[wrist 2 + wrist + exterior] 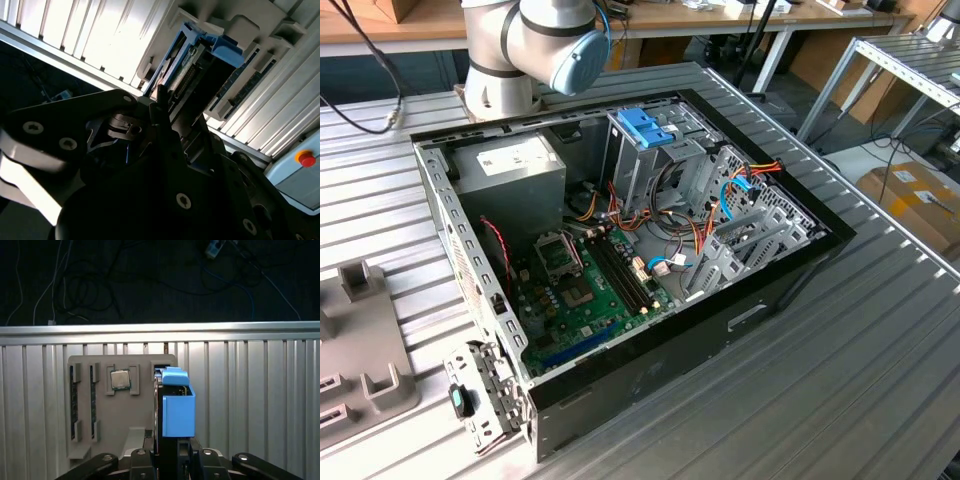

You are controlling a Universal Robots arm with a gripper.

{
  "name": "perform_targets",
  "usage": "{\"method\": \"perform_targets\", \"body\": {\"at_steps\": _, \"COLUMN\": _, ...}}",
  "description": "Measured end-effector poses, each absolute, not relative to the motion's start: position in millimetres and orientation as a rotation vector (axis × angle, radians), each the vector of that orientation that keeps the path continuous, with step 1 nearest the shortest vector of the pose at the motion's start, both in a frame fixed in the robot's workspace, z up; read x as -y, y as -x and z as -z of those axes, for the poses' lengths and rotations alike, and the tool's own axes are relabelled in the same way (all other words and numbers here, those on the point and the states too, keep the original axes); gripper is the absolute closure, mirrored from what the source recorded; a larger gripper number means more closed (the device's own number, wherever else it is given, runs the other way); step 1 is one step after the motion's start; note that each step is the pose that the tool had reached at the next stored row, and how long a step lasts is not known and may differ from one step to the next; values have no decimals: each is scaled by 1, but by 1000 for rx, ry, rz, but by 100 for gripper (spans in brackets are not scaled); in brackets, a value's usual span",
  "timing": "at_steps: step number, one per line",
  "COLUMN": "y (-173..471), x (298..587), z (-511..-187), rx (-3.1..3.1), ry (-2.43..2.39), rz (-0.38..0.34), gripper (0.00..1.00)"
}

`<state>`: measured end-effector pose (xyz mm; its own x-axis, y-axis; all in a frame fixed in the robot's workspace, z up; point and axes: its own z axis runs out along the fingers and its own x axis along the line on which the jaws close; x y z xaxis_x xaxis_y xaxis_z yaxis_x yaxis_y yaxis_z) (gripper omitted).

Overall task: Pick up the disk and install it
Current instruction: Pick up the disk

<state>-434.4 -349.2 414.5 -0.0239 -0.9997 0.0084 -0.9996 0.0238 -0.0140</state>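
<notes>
First wrist view: the disk (178, 412) stands edgewise in the grey fixture (100, 407), with the end effector (172, 456) at it; whether it pinches, I cannot tell. Likely stiff, weighty and shock-sensitive; clamp its broad flat faces.

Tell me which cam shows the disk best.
First wrist view: the disk stands edge-on in the grey fixture, its lower part hidden by the pincer. Second wrist view shows its side slantwise, partly behind the pincer. Exterior view frames the open computer case.
</notes>
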Motion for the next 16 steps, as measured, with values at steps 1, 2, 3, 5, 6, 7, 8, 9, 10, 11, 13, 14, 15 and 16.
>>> {"method": "perform_targets", "body": {"at_steps": 1, "y": 434, "x": 349, "z": -417, "rx": -2245, "ry": 2192, "rz": 25, "gripper": 65}}
{"method": "perform_targets", "body": {"at_steps": 2, "y": 434, "x": 349, "z": -419, "rx": -2245, "ry": 2192, "rz": 25, "gripper": 65}}
{"method": "perform_targets", "body": {"at_steps": 3, "y": 434, "x": 349, "z": -421, "rx": -2245, "ry": 2192, "rz": 25, "gripper": 65}}
{"method": "perform_targets", "body": {"at_steps": 5, "y": 434, "x": 349, "z": -424, "rx": -2245, "ry": 2192, "rz": 25, "gripper": 65}}
{"method": "perform_targets", "body": {"at_steps": 6, "y": 434, "x": 349, "z": -425, "rx": -2245, "ry": 2192, "rz": 25, "gripper": 65}}
{"method": "perform_targets", "body": {"at_steps": 7, "y": 434, "x": 349, "z": -426, "rx": -2245, "ry": 2192, "rz": 25, "gripper": 65}}
{"method": "perform_targets", "body": {"at_steps": 8, "y": 434, "x": 349, "z": -427, "rx": -2245, "ry": 2192, "rz": 25, "gripper": 65}}
{"method": "perform_targets", "body": {"at_steps": 9, "y": 434, "x": 349, "z": -427, "rx": -2245, "ry": 2192, "rz": 25, "gripper": 65}}
{"method": "perform_targets", "body": {"at_steps": 10, "y": 434, "x": 349, "z": -427, "rx": -2245, "ry": 2192, "rz": 25, "gripper": 65}}
{"method": "perform_targets", "body": {"at_steps": 11, "y": 434, "x": 349, "z": -427, "rx": -2245, "ry": 2192, "rz": 25, "gripper": 65}}
{"method": "perform_targets", "body": {"at_steps": 13, "y": 434, "x": 349, "z": -427, "rx": -2245, "ry": 2192, "rz": 25, "gripper": 65}}
{"method": "perform_targets", "body": {"at_steps": 14, "y": 434, "x": 349, "z": -427, "rx": -2245, "ry": 2192, "rz": 25, "gripper": 65}}
{"method": "perform_targets", "body": {"at_steps": 15, "y": 434, "x": 349, "z": -428, "rx": -2245, "ry": 2192, "rz": 25, "gripper": 65}}
{"method": "perform_targets", "body": {"at_steps": 16, "y": 434, "x": 349, "z": -429, "rx": -2245, "ry": 2192, "rz": 25, "gripper": 65}}
